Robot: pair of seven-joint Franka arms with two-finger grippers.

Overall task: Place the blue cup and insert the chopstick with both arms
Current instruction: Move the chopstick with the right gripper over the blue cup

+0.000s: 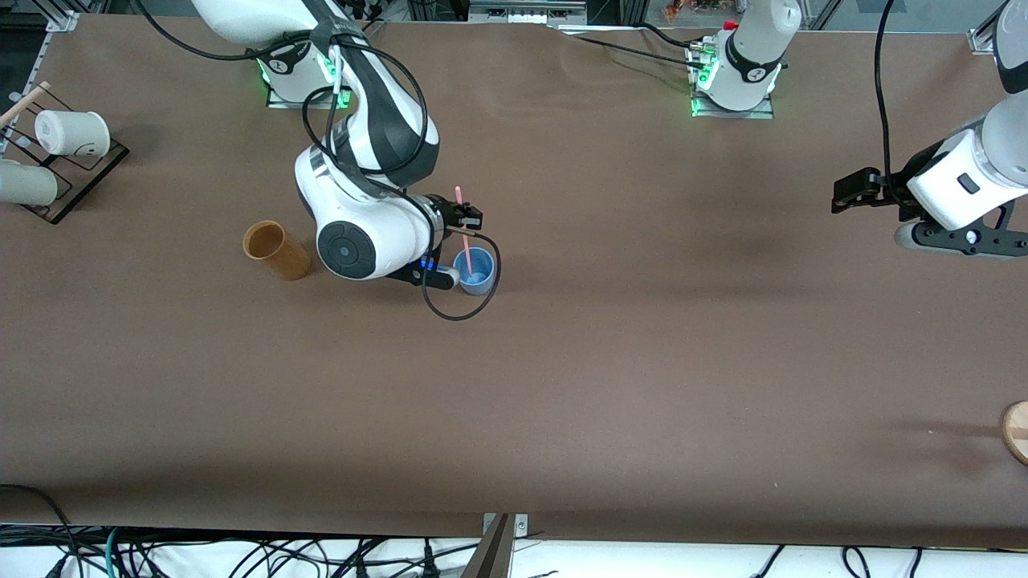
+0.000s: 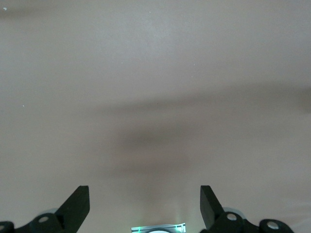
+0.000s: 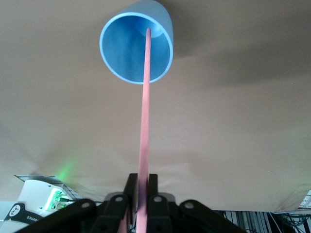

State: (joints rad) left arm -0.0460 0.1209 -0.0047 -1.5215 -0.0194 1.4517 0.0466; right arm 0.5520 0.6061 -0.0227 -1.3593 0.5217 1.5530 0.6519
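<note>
From the front: the blue cup stands upright on the brown counter, beside the tan cup and toward the right arm's end. The right gripper hangs over it, pinching the pink chopstick, whose lower end dips into the cup. The left gripper waits over bare counter at the left arm's end. A rack with white cups sits at the counter's edge.

Left wrist view: left gripper, fingers spread wide, nothing between them.

Right wrist view: the fingers sit tight against the chopstick, its tip down inside the blue cup.
</note>
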